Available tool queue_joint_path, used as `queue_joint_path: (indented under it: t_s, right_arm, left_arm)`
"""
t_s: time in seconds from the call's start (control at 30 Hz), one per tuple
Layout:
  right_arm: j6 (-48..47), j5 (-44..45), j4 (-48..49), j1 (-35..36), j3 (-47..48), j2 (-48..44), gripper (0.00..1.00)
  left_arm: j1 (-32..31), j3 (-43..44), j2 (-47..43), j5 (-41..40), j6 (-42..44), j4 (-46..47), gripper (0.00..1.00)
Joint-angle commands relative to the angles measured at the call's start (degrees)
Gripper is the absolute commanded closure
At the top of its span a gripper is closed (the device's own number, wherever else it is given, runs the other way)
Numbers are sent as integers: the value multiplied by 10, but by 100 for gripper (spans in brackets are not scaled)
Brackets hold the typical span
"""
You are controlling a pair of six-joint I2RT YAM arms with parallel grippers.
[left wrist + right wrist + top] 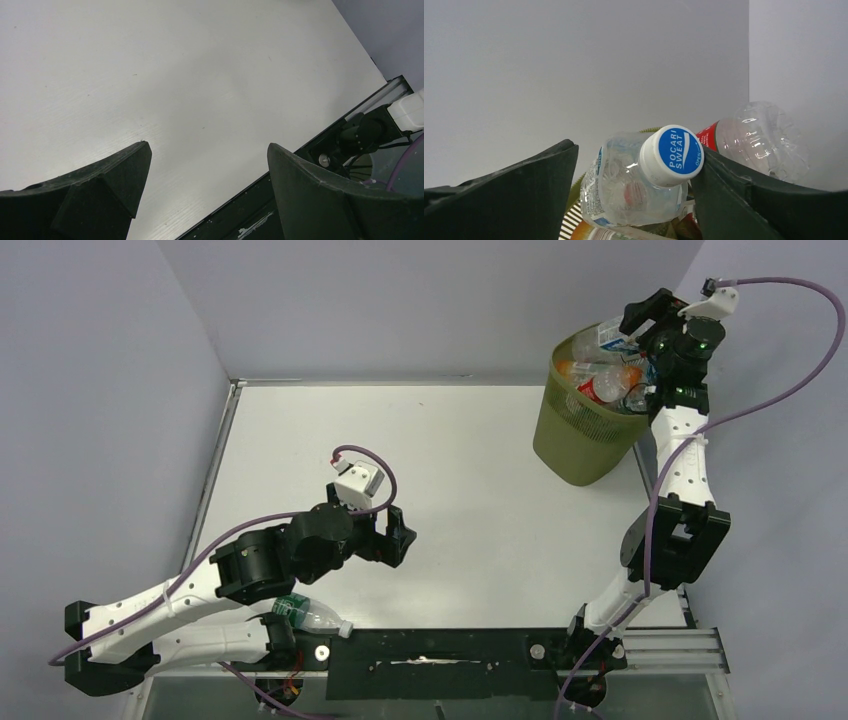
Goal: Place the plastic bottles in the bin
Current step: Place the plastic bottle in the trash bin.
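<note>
White desk (480,470), grey walls. Bin (575,445) far right, heaped with plastic bottles (605,385). Right hand (634,150) above it, released; blue-capped bottle (639,185) lies between its fingers, touching one. Left hand (208,146) released, over desk. Green-labelled bottle (310,615) lies at near edge, left.
</note>
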Motion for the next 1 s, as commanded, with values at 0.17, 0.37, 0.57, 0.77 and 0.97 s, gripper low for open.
queue_joint_path:
  t_s: [0.17,0.37,0.57,0.77,0.97]
  right_arm:
    - [-25,22,-11,-3,10,-39,6]
    - [-29,26,-51,-16,25,-91,3]
    - [-38,17,-76,-36,11,-173,1]
    - [-25,-39,-135,-69,-5,-248,1]
    - [-1,-163,-196,-68,-47,-320,2]
  left_arm:
    - [4,0,-6,-3,5,29,13]
    - [4,2,-5,5,4,32,13]
    - [6,20,12,0,3,13,12]
    - [7,54,45,-12,-14,-24,13]
    - [14,59,53,-14,-51,-40,12]
